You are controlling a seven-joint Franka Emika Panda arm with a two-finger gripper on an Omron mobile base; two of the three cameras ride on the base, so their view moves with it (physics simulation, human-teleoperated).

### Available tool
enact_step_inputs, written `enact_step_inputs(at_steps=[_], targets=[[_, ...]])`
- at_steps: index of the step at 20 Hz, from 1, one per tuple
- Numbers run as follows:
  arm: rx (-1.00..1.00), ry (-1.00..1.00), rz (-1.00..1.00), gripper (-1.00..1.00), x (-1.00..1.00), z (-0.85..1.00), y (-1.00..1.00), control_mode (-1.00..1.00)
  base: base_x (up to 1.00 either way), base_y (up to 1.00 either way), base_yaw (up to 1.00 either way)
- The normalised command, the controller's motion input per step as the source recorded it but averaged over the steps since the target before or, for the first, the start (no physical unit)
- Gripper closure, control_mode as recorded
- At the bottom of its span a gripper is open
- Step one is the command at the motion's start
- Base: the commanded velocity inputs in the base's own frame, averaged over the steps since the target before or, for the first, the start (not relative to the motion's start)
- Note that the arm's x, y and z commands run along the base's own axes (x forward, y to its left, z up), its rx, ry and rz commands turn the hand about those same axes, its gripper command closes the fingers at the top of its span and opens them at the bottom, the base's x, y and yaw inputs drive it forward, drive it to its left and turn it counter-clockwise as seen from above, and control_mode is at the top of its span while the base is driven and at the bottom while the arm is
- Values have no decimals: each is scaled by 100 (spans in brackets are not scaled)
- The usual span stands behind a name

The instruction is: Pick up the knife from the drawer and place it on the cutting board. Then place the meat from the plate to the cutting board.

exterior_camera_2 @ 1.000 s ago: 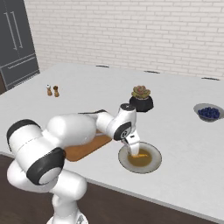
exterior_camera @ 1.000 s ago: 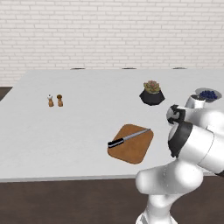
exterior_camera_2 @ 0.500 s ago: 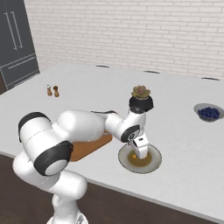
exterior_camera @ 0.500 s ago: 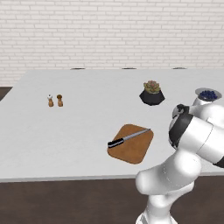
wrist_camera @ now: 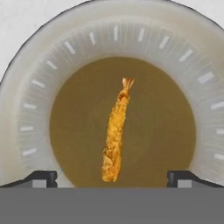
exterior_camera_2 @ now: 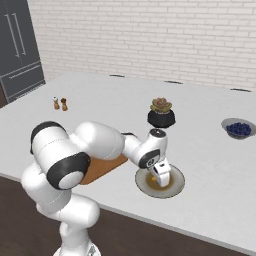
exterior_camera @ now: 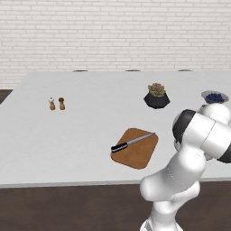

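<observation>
The knife (exterior_camera: 133,142), with its black handle and silver blade, lies across the reddish-brown cutting board (exterior_camera: 137,153). In the right base view my arm hides much of the cutting board (exterior_camera_2: 102,167). The meat (wrist_camera: 115,131), a long golden breaded piece, lies in the brown centre of the pale plate (wrist_camera: 26,109). My gripper (wrist_camera: 112,177) is open and points straight down at it, with one fingertip on either side of the piece's near end. From the right base, the gripper (exterior_camera_2: 162,178) hangs just over the plate (exterior_camera_2: 172,190). The drawer is out of view.
A potted succulent in a black pot (exterior_camera_2: 161,114) stands behind the plate. A bowl of blueberries (exterior_camera_2: 239,129) sits far right. Salt and pepper shakers (exterior_camera: 56,103) stand at the left. A dark fridge (exterior_camera_2: 20,50) stands beyond the counter's left end.
My gripper has come down and slightly right, closer over the plate. The knife and board have not moved.
</observation>
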Motion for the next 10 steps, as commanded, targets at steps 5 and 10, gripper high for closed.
enact_step_inputs(at_steps=[5,10], targets=[[0,1,3,-100,9,-11,-23,-100,0,0,0],[0,2,2,-100,13,-15,-8,-100,0,0,0]])
